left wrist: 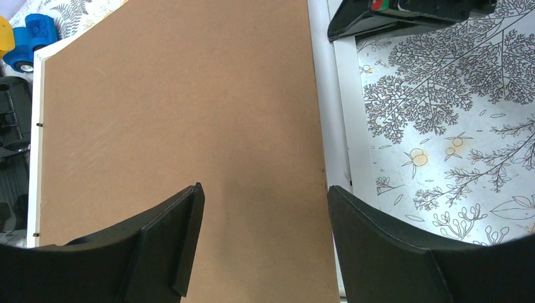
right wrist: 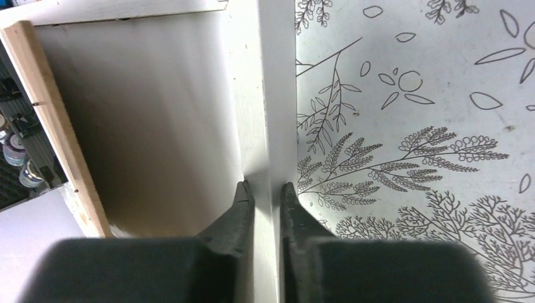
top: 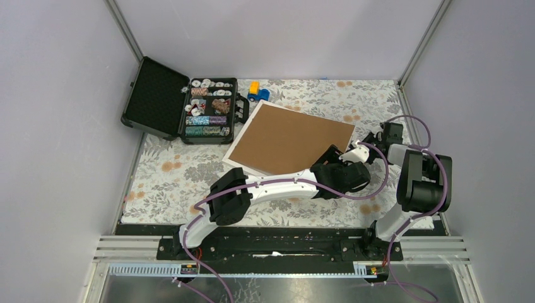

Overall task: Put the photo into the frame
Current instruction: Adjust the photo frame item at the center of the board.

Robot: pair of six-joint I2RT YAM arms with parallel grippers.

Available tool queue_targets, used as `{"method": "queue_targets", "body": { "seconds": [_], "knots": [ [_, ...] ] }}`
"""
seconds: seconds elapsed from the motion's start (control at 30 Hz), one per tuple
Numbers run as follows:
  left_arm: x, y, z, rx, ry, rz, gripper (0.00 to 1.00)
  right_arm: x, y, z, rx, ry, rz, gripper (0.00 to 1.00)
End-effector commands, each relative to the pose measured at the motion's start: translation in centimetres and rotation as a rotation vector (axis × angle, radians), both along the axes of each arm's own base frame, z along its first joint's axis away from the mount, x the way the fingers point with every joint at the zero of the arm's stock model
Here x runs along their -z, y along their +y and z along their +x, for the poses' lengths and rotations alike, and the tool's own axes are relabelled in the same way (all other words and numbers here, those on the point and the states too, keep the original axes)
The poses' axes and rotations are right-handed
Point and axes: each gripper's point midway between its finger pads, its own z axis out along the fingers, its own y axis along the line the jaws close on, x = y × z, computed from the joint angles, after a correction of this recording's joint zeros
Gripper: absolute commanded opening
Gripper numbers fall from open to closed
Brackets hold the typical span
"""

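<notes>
The frame [top: 242,132] lies back-up in the middle of the table, a plain brown backing board [top: 290,137] covering it inside a thin white moulding. The photo is hidden. My left gripper [top: 329,158] hovers over the board's near right part. In the left wrist view this left gripper [left wrist: 265,189] is open, its fingers well apart with only brown board [left wrist: 176,113] between them, and the white rail [left wrist: 331,113] runs beside it. My right gripper [right wrist: 263,186] is shut on the frame's white moulding [right wrist: 268,95] at its right edge; a pale shaded surface lies left of that rail.
An open black case [top: 208,110] of poker chips stands at the back left, its lid [top: 154,98] flat beside it. A blue and yellow toy truck [top: 257,92] sits just beyond the frame's far corner. A floral cloth [top: 170,177] covers the table; walls enclose three sides.
</notes>
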Motion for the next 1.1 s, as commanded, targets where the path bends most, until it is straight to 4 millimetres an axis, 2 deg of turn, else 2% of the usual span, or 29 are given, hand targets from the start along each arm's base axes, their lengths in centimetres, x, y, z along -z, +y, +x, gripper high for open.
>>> {"method": "queue_targets", "body": {
  "seconds": [0.0, 0.07, 0.17, 0.2, 0.23, 0.27, 0.37, 0.43, 0.63, 0.73, 1.07],
  "knots": [
    [-3.1, 6.3, 4.3, -0.161, -0.119, 0.144, 0.76, 1.3, -0.8, -1.8, 0.003, 0.096, -0.071, 0.00],
    [-2.9, 6.3, 4.3, -0.160, -0.118, 0.149, 0.76, 1.1, -0.9, -1.6, -0.001, 0.092, -0.075, 0.00],
    [-3.0, 6.4, 4.3, -0.162, -0.118, 0.146, 0.76, 0.9, 0.1, -1.7, -0.022, 0.083, -0.018, 0.01],
    [-3.1, 6.4, 4.3, -0.162, -0.119, 0.144, 0.76, 0.9, 0.5, -1.8, -0.025, 0.086, 0.009, 0.16],
    [-3.1, 6.4, 4.3, -0.162, -0.119, 0.146, 0.76, 0.8, 0.8, -2.1, -0.018, 0.090, 0.027, 0.45],
    [-3.1, 6.4, 4.3, -0.162, -0.118, 0.144, 0.76, 0.5, 1.1, -2.3, -0.013, 0.084, 0.045, 0.55],
    [-2.9, 6.4, 4.2, -0.159, -0.115, 0.145, 0.76, -0.6, 2.4, -3.4, -0.017, 0.044, 0.112, 0.73],
    [-2.9, 6.4, 4.2, -0.159, -0.114, 0.147, 0.76, -0.8, 2.8, -4.4, -0.016, 0.042, 0.130, 0.80],
    [-2.8, 6.3, 4.2, -0.156, -0.112, 0.145, 0.75, -0.2, 4.0, -7.4, -0.027, 0.070, 0.166, 0.84],
    [-2.8, 6.3, 4.2, -0.157, -0.113, 0.148, 0.75, 0.3, 4.9, -7.8, -0.042, 0.062, 0.173, 0.83],
    [-3.0, 6.4, 4.2, -0.159, -0.116, 0.146, 0.75, 2.2, 6.6, -10.8, -0.088, 0.100, 0.127, 0.70]
  ]
}}
